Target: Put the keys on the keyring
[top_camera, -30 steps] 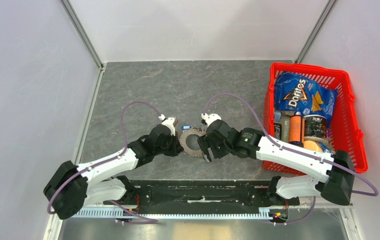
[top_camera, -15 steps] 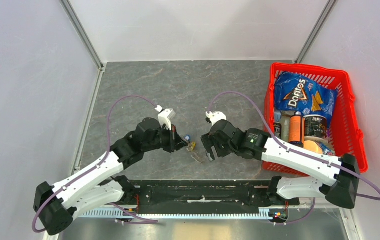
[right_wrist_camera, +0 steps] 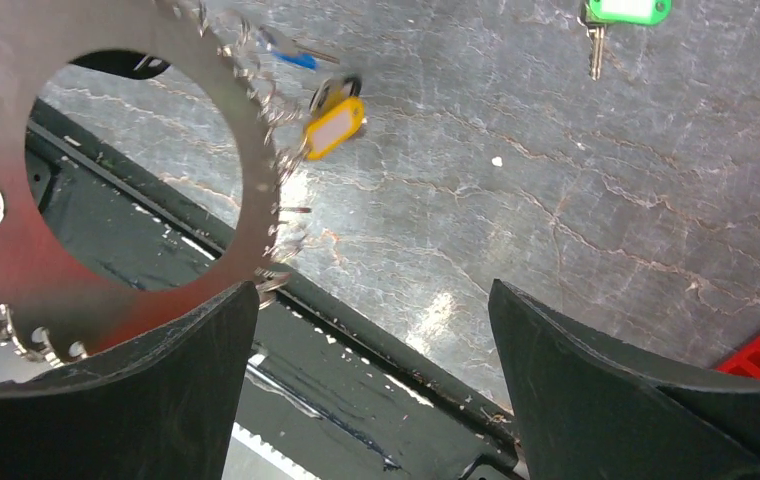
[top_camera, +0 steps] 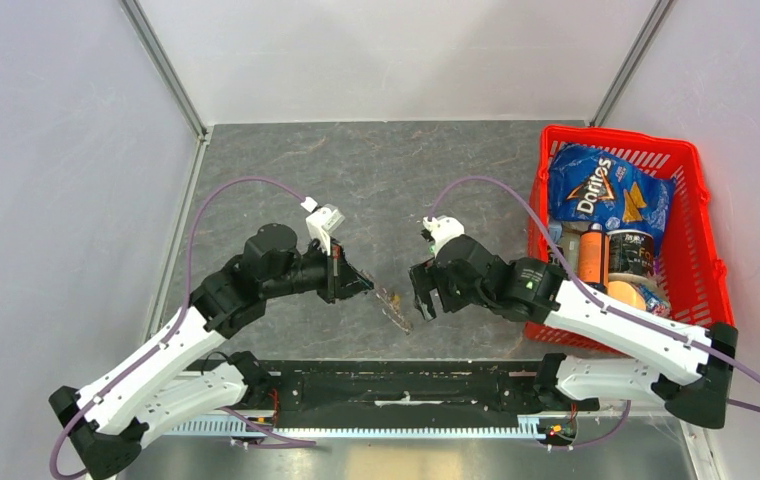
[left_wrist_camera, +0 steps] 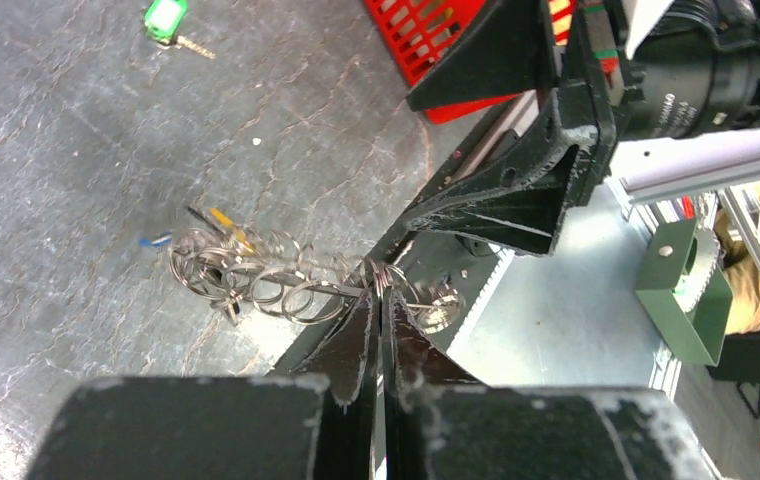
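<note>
Left gripper (top_camera: 364, 289): I find the jaws pressed fully together on the rim of the keyring (top_camera: 393, 306). In the left wrist view the fingertips (left_wrist_camera: 368, 322) pinch a thin metal edge, and a cluster of small wire loops hangs along it toward the table (top_camera: 286, 170).

Keyring: from overhead it shows only as a thin tilted sliver, held between the two grippers near the front edge of the table. In the right wrist view its flat face and large central hole fill the upper left, with toothed rim and small loops along the edge. A yellow tag (right_wrist_camera: 334, 127) and a blue-headed key (right_wrist_camera: 286, 45) hang at that rim. I cannot tell whether the lower edge touches the table.

Right gripper (top_camera: 423, 292): jaws spread wide, nothing between them. It sits just beside the ring and is not gripping it.

Keys: the green key (right_wrist_camera: 628, 10) lies flat on the table, well apart from the ring. A dark shape sits behind the yellow tag; I cannot confirm it as the black key.

Red basket (top_camera: 624, 130): stands at the right side of the table, holding packaged goods.
</note>
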Controlling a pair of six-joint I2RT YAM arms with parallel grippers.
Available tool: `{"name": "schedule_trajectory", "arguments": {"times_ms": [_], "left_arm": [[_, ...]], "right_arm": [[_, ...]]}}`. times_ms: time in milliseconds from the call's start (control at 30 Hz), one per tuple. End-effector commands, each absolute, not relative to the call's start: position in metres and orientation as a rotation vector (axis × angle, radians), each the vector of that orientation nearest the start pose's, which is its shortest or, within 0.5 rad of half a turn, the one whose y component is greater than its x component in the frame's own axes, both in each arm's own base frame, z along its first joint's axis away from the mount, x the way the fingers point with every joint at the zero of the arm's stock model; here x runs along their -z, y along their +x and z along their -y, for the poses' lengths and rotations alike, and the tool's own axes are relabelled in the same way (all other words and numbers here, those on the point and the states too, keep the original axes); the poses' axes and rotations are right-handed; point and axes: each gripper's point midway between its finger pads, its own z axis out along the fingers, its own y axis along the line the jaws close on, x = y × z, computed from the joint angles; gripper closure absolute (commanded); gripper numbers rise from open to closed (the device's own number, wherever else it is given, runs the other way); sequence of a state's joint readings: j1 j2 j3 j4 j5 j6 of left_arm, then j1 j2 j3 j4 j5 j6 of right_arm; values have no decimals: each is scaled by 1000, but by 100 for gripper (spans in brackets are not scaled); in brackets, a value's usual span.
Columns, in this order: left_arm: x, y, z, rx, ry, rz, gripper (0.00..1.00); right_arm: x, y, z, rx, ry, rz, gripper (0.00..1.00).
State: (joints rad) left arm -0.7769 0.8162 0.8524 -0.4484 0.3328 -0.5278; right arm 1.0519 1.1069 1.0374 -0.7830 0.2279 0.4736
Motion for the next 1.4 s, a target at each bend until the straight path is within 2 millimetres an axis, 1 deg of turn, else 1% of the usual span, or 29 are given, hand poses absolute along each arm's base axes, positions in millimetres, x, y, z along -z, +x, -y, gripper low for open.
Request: {"name": "schedule_trajectory", "arguments": {"times_ms": [0,233,400,467,633,800,933,1133,1367], "left_arm": [[-296,126,253,1216,672,-1935,98],[-322,108,255,1279,818,-1846,98],[-332,96,255,1329,889,-1793,98],[-336,92,255,1342,910,-1773,98],[-346,81,253,1380,960,-1697,98],[-358,74,255,1424,991,-1598,98],[-368,69,256,1462,1007,-1521,98],[-375,62,258,1509,1026,-1457,98],[-379,59,258,1536,1032,-1423,98]], "right_arm": [[-218,157,-247,-547,-630,-2267,8],[-252,144,-254,-676,-741,-2164,9],[-281,131,-256,-776,-824,-2072,11],[-292,121,-259,-842,-879,-2031,11],[-312,107,-261,-929,-950,-1955,12],[-334,95,-271,-1032,-1022,-1869,17],[-347,88,-280,-1096,-1076,-1808,23],[-368,82,-293,-1176,-1111,-1716,29],[-391,79,-295,-1224,-1097,-1643,31]]}}
